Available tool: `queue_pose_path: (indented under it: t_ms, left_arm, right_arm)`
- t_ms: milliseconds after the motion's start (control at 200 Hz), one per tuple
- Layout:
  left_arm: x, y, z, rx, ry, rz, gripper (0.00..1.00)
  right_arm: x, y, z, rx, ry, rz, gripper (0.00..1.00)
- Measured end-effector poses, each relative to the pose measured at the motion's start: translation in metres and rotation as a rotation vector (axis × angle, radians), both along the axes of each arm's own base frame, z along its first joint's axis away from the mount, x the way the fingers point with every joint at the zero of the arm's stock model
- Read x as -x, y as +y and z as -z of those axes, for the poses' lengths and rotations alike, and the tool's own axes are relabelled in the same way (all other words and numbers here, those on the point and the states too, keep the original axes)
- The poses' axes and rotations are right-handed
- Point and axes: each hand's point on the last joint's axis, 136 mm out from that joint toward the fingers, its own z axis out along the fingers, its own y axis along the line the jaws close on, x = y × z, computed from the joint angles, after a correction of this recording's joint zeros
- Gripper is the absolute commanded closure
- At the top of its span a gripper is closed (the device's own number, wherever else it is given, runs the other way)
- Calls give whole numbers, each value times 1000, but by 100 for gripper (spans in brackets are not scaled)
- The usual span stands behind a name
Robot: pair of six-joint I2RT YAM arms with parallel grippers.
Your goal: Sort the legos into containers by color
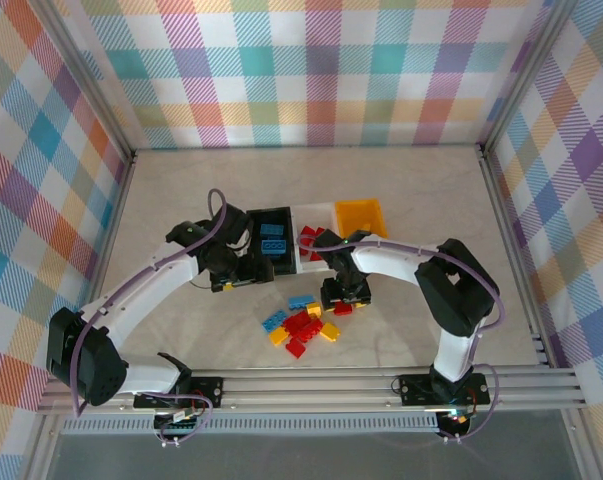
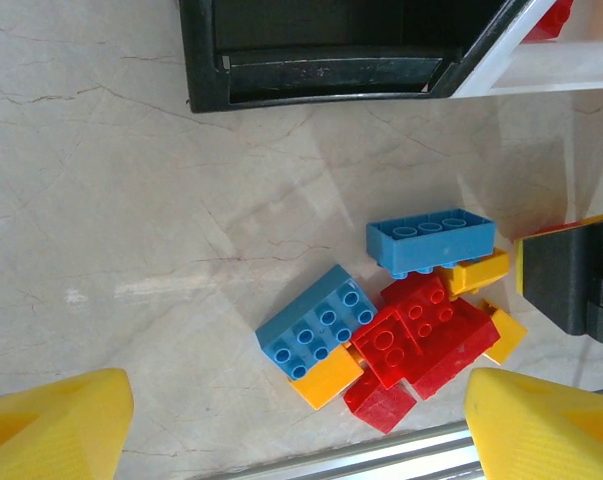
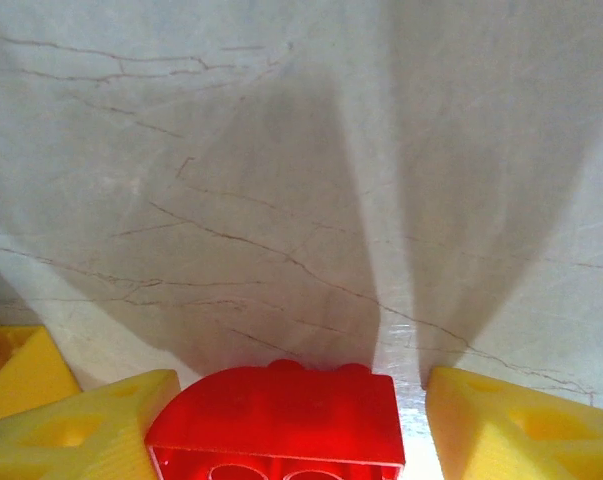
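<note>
Fingers (image 3: 81, 430) of the right gripper (image 1: 343, 293) are standing apart around a red brick (image 3: 276, 425), which is sitting on the table (image 3: 301, 150) right between them. One finger is touching the brick's rounded corner, while a thin sliver of table is showing between the brick and the other finger, so I am judging the hold as not yet clamped. The brick's visible side is running across the gap from finger to finger. Its lower part is being cut off by the picture's edge, so which way its long axis is running I cannot tell.

From above, this gripper is hanging at the far right edge of the loose pile (image 1: 301, 325). The white bin (image 1: 318, 209), already holding red pieces, is lying just beyond it and slightly to its left, so the lift is calling for only a short carry away from the arm's base. The yellow-orange bin (image 1: 361, 218) is sitting further right, and the black bin (image 1: 271, 211), holding blue pieces, is standing against the white one's other side.

The left gripper (image 2: 301, 425) is hovering wide open and empty by the black bin's near end, well apart from the red brick, so the right arm is clearly the nearer one.
</note>
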Motion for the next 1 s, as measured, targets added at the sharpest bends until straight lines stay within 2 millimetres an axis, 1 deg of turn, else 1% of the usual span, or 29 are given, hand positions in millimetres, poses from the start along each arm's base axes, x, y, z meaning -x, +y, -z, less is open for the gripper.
queue_pose_path:
  t_ms: [50,280,390,470,545,750,830,860,910,1000]
  left_arm:
    - [0,0,-1,1,-3,0,13]
    - [3,2,-6,14,-22,-4,13]
    - [4,2,-5,13,-18,-8,13]
    - [4,2,-4,13,-15,-11,13]
    - [4,2,-4,13,-14,-15,13]
    - [3,2,-3,19,-17,-25,13]
    - [1,1,-3,22,-21,-26,13]
    - [1,1,-3,23,-21,-28,13]
    - [1,1,-3,24,-23,-28,13]
    - [1,1,-3,25,-24,-29,13]
  right_arm:
    - [0,-1,0,7,-1,2,43]
    - [-4,-1,-2,10,-15,-1,44]
    - [-6,0,-14,0,-35,0,44]
    - [-9,2,-32,-21,-63,0,44]
    - [-16,7,-55,-52,-105,1,44]
    - [-52,39,-127,-165,-244,-9,43]
    - [-65,50,-144,-192,-277,-24,43]
    - [-69,53,-146,-195,-281,-27,42]
    - [-70,54,-144,-190,-276,-33,38]
    - [-59,44,-125,-145,-227,-39,34]
